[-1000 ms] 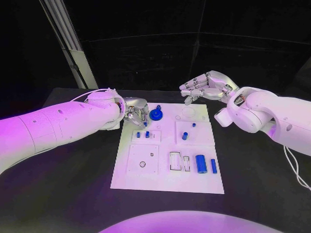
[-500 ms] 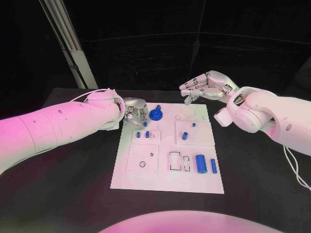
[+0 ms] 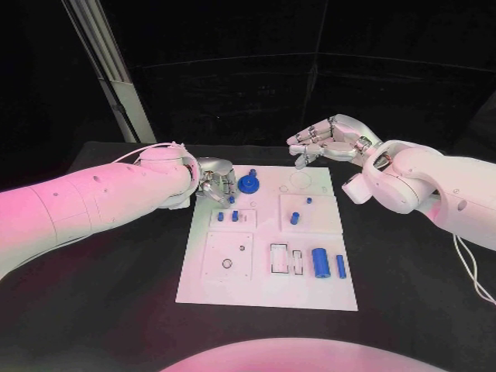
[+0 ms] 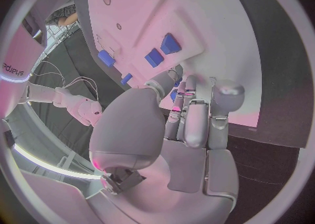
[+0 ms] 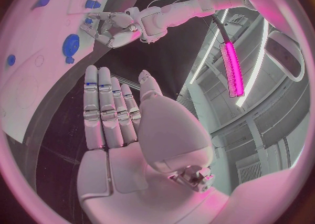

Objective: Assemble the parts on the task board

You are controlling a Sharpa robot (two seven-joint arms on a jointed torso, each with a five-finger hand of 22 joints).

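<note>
The task board [image 3: 266, 291] lies flat in the middle of the black tabletop [image 3: 427, 294], long side running from 12 to 6 o'clock in the head view. Near its 6 o'clock end, on the right half, a thick blue cylinder [image 3: 321, 261] lies just beside a thinner blue rod [image 3: 341, 266], both pointing along the board. Approx. at board centre, two small blue pegs [image 3: 227, 216] sit on the left half and a small blue piece [image 3: 297, 217] on the right half. At the 11 o'clock corner of the board is a round blue part [image 3: 248, 183].

The left hand [image 3: 215, 184] is at the board's 10 o'clock edge, very near the round blue part. Its fingers [image 4: 195, 124] are curled in and pressed close together, tips down toward the board surface. Cannot tell if they pinch something or only touch the board; the tips hide each other in the left wrist view.

The right hand [image 3: 333, 139] hovers past the board's 12 o'clock end, apart from all parts. In the right wrist view its fingers [image 5: 104, 109] are straight, side by side, w/ the thumb apart, and the palm holds nothing.
</note>
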